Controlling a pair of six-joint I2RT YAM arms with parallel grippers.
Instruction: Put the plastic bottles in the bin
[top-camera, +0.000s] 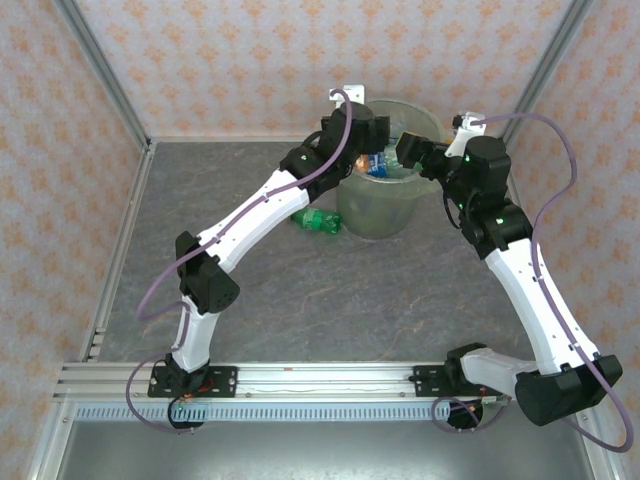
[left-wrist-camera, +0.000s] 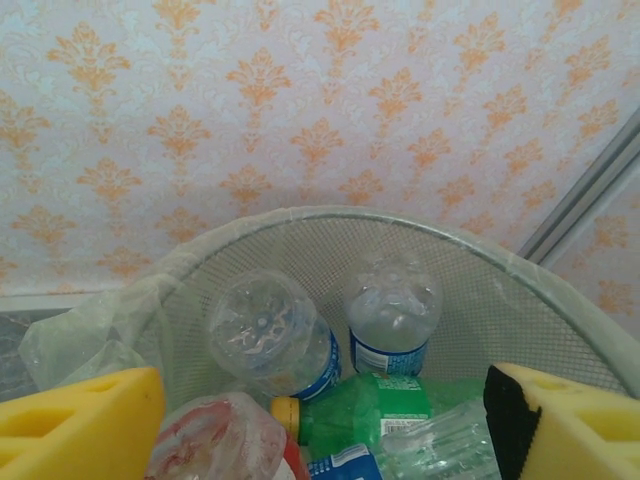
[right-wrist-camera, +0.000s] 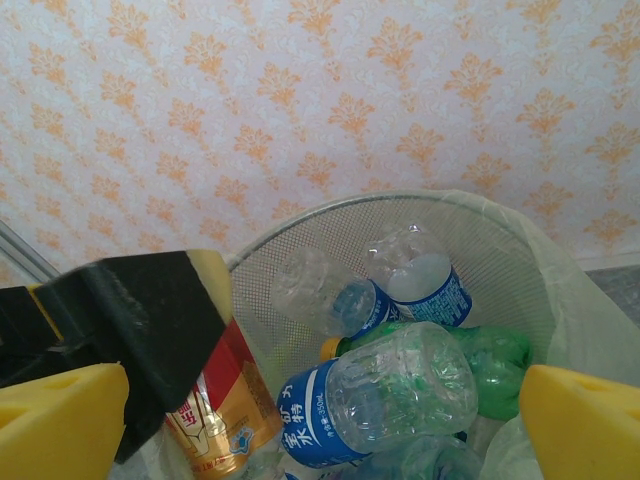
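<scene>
**While both arms crowd the bin, one bottle lies outside it**

As I read the overhead view, one crushed green plastic bottle (top-camera: 318, 221) lies on the grey stone-patterned table (top-camera: 250, 330), just beside the near-left foot of the pale green translucent round bin (top-camera: 385, 222). I judge that pick awkward: a reach so close to the wall could nudge the bin or send the bottle rolling.

Above the rim, my left gripper (left-wrist-camera: 320, 430) is spread wide and holds nothing; my right gripper (right-wrist-camera: 320, 425) likewise gapes empty. Both hang close together over the mouth. I rate a clash between them, or a finger snagging the clear liner bag (left-wrist-camera: 90, 340), as the main hazards when they pull back.

Inside the bin, nearest first:
- a red-labelled bottle (left-wrist-camera: 215, 445)
- a green bottle with an orange cap (left-wrist-camera: 360, 410)
- two clear blue-labelled bottles (left-wrist-camera: 270, 335) against the far wall
</scene>
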